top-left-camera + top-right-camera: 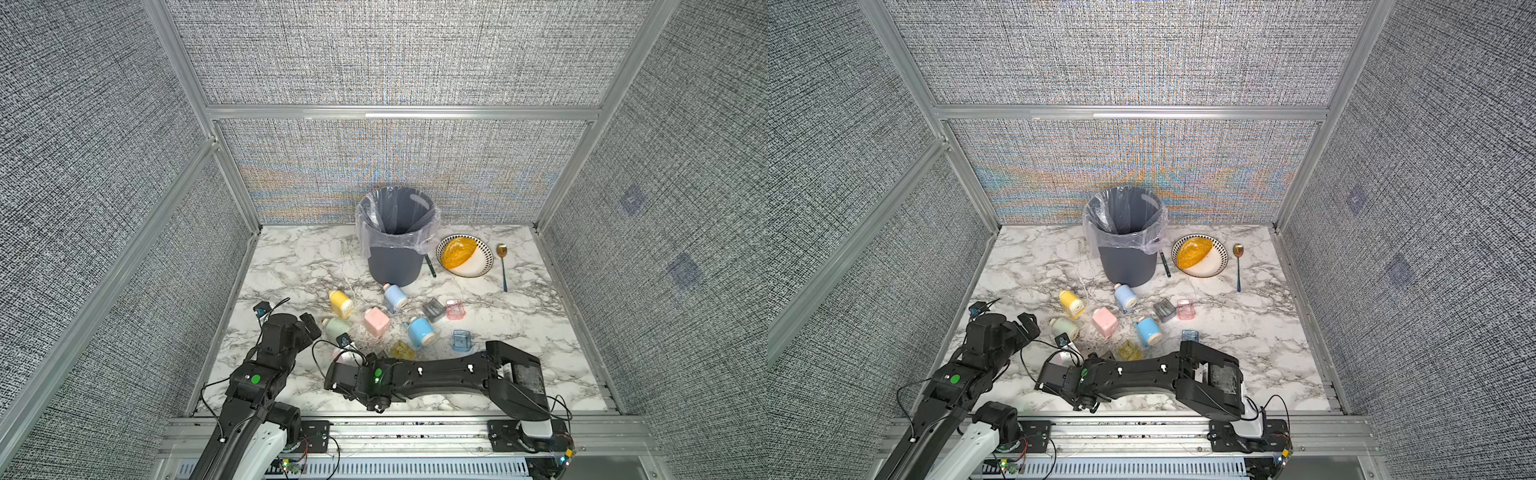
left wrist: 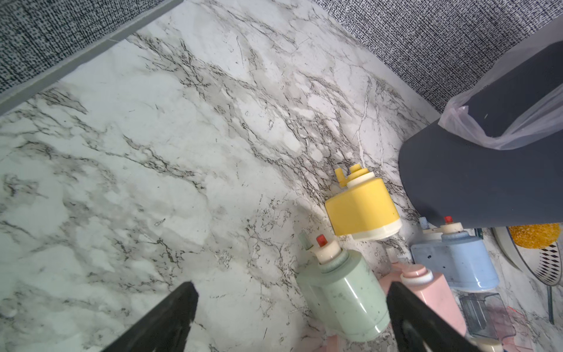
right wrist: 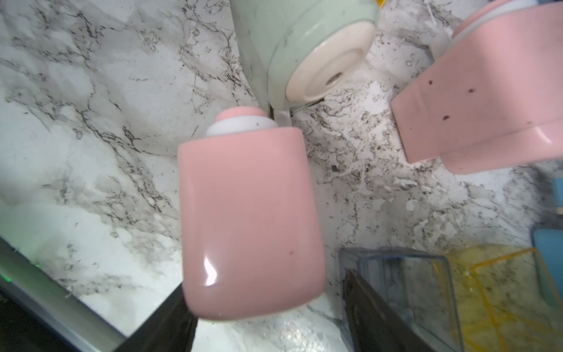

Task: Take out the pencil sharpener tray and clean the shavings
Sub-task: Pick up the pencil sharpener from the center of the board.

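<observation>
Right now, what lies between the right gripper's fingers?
A pink sharpener: its end away from the knob sits between the fingers, with a gap beside one finger. The right wrist view shows this.

White grey-veined marble tabletop (image 1: 291, 257). Grey woven fabric wall panels (image 1: 395, 54) behind it and on both sides, in aluminium framing (image 1: 399, 112). Even lighting.

Sharpeners (image 1: 376, 322) crowd mid-table, bin (image 1: 392, 262) behind, open marble (image 1: 286, 262) far left.
</observation>
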Controlling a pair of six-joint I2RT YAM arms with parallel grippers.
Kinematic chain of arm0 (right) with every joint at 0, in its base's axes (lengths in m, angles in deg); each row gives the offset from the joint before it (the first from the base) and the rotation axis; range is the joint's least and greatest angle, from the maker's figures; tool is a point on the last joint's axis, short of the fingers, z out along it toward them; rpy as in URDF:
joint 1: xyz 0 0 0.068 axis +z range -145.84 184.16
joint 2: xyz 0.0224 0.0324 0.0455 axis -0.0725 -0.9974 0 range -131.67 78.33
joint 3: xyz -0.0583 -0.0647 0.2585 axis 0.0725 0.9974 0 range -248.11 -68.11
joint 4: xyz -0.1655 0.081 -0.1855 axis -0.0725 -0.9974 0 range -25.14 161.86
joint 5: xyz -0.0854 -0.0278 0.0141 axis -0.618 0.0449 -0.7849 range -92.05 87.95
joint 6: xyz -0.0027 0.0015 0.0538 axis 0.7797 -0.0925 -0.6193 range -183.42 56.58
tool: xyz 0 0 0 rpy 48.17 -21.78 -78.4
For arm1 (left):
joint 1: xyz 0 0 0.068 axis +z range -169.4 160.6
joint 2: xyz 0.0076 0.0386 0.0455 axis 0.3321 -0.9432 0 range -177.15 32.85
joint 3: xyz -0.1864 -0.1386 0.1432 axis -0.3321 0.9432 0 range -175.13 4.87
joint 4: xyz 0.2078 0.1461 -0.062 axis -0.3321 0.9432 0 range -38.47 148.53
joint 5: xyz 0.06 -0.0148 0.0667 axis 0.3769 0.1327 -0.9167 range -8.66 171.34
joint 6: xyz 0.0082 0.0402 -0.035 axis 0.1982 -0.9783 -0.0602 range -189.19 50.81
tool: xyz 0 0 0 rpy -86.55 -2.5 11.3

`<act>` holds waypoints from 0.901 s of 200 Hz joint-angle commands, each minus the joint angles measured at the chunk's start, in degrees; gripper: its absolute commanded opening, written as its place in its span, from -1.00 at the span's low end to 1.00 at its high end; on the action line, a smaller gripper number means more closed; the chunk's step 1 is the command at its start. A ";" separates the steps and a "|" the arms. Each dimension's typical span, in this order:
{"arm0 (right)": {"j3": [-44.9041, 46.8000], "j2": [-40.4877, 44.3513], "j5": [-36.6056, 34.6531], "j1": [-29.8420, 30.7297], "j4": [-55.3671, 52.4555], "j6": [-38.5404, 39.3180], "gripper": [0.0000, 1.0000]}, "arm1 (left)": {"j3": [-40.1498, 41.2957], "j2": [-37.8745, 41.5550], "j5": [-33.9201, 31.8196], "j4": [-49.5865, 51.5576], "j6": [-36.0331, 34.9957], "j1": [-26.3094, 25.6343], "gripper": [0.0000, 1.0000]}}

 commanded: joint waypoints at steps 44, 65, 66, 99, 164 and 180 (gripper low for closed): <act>1.67 0.76 1.50 -0.68 8.36 9.10 0.58 | -0.07 -0.30 1.64 -1.76 -0.81 0.27 1.00; 3.31 1.01 3.08 -1.83 10.59 11.12 0.56 | 0.21 -0.65 2.18 -2.21 -0.86 0.27 1.00; 3.39 1.02 3.11 -1.86 10.70 11.33 0.55 | 0.21 -0.66 2.27 -2.29 -0.83 0.27 1.00; 6.29 2.95 3.83 -2.15 14.55 14.47 0.15 | 0.90 -0.94 3.99 -3.59 -0.63 0.35 1.00; 9.12 7.43 4.57 -2.25 16.36 18.85 -0.30 | -0.46 -1.14 8.28 -3.06 -1.21 0.34 1.00; 10.28 10.59 5.40 -2.26 15.94 19.92 -0.32 | -1.40 -1.07 11.11 -3.42 -1.89 0.34 1.00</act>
